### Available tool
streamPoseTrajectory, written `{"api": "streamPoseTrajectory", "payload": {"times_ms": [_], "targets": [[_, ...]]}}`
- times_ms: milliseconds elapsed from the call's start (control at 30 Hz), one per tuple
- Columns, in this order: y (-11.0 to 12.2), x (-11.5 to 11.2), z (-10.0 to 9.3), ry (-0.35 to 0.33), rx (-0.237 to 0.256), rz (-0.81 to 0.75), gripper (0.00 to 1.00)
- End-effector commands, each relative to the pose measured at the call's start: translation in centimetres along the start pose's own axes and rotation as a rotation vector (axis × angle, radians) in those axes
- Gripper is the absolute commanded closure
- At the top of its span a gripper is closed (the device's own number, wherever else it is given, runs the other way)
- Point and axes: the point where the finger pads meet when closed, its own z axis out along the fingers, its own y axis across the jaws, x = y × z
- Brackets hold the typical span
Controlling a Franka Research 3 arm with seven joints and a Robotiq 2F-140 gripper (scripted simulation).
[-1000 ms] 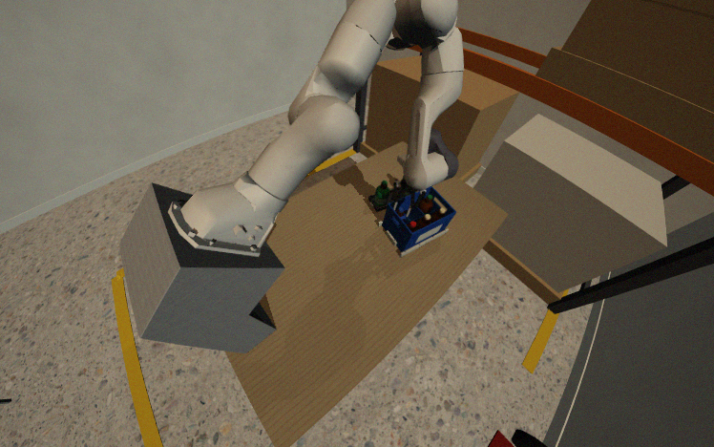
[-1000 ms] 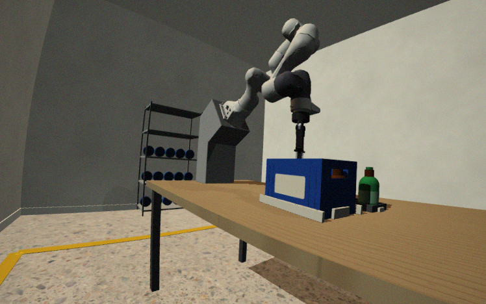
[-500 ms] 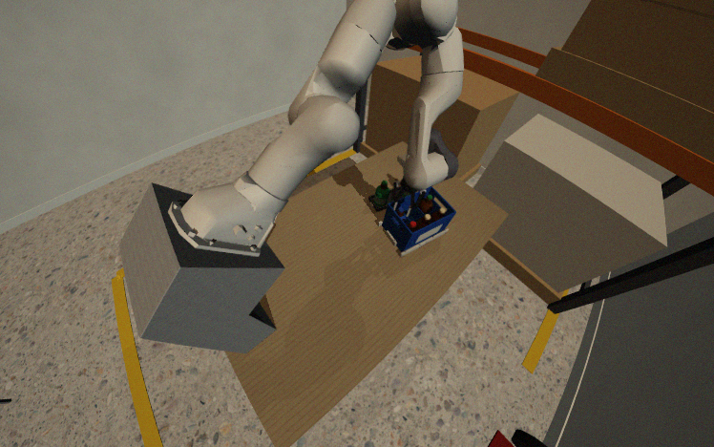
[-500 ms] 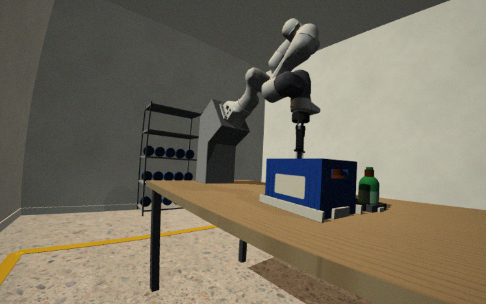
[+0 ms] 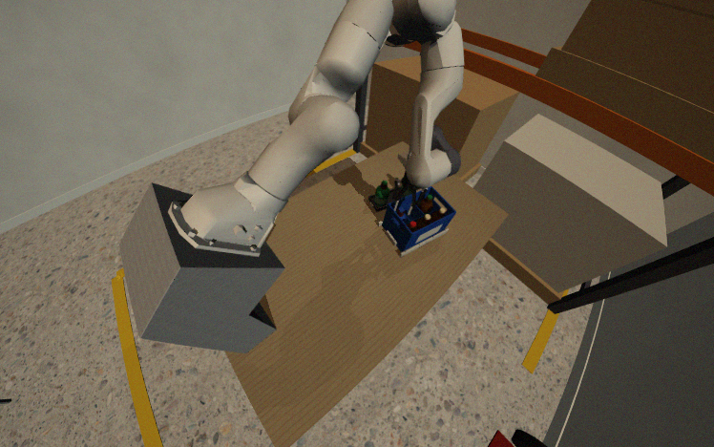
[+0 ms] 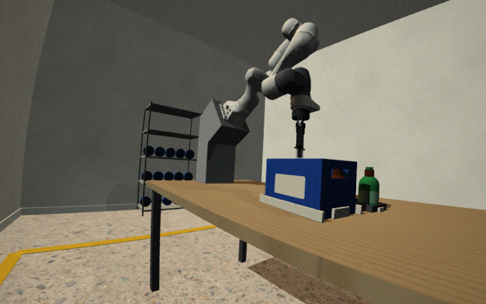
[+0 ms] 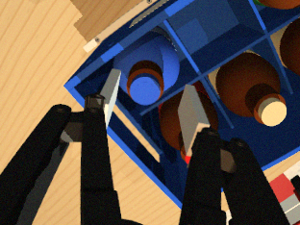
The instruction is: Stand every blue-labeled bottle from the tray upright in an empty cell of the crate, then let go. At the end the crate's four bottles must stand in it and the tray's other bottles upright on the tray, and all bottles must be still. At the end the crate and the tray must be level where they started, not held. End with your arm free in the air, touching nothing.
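The claw point(image 6: 299, 153) point(image 7: 150, 90) points down over the blue crate point(image 5: 419, 231) point(image 6: 294, 184) point(image 7: 124, 150), released, its fingers apart around the blue-capped bottle point(image 7: 145, 88) standing in a corner cell. Right of the claw, only the exterior view clearly shows a green bottle point(image 6: 369, 188) upright on the tray point(image 6: 374, 208).
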Motion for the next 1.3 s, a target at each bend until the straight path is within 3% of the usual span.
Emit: {"api": "streamPoseTrajectory", "payload": {"times_ms": [0, 867, 1267], "targets": [[-0.2, 0.0, -0.4, -0.002, 0.007, 0.019, 0.62], [-0.2, 0.0, -5.9, -0.002, 0.007, 0.019, 0.62], [-0.2, 0.0, -7.1, -0.002, 0.007, 0.019, 0.62]]}}
